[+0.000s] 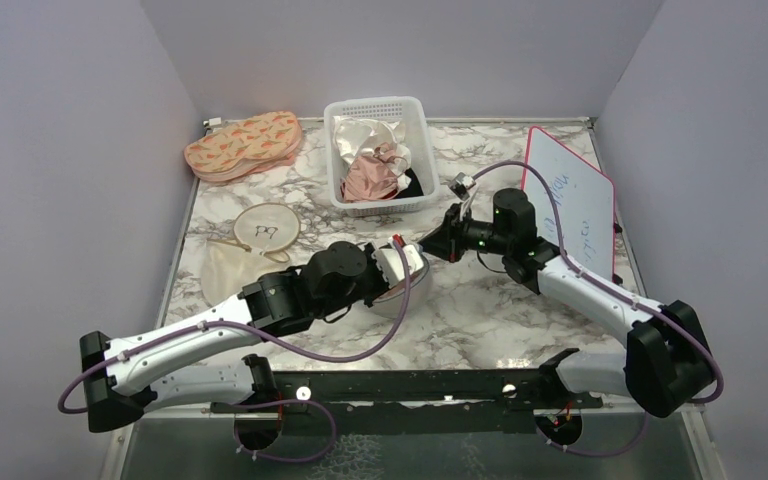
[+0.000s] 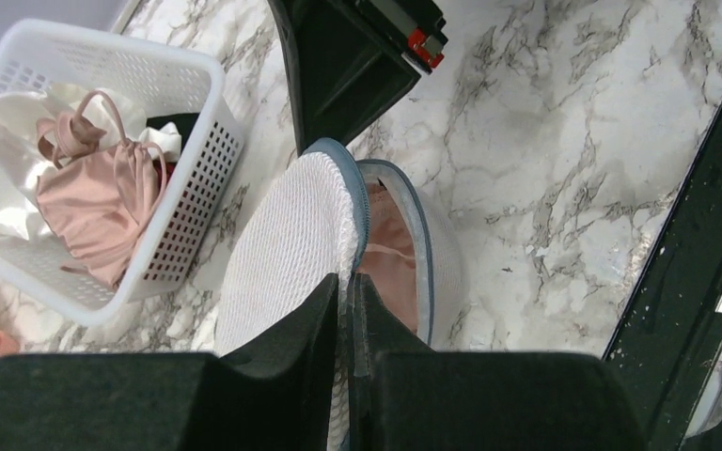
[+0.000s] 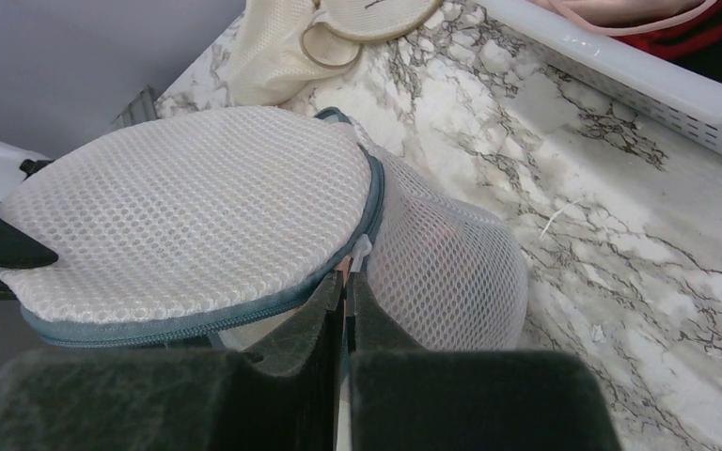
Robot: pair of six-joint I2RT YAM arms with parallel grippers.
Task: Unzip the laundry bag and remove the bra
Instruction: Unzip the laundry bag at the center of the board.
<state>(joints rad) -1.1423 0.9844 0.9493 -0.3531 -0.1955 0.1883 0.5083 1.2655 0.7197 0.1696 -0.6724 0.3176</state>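
Observation:
The laundry bag lies at the table's centre, its blue-grey zip rim parted and the round mesh lid lifted off the body. Through the gap shows the dusty-pink bra, still inside. My left gripper is shut on the lid's rim. My right gripper is shut on the white zip pull at the rim, where lid and body meet. In the top view both grippers meet over the bag, which the left wrist mostly hides.
A white slotted basket with peach and cream satin cloths stands behind the bag. A cream cloth pouch and a carrot-print cloth lie at the left. A red-edged whiteboard lies at the right.

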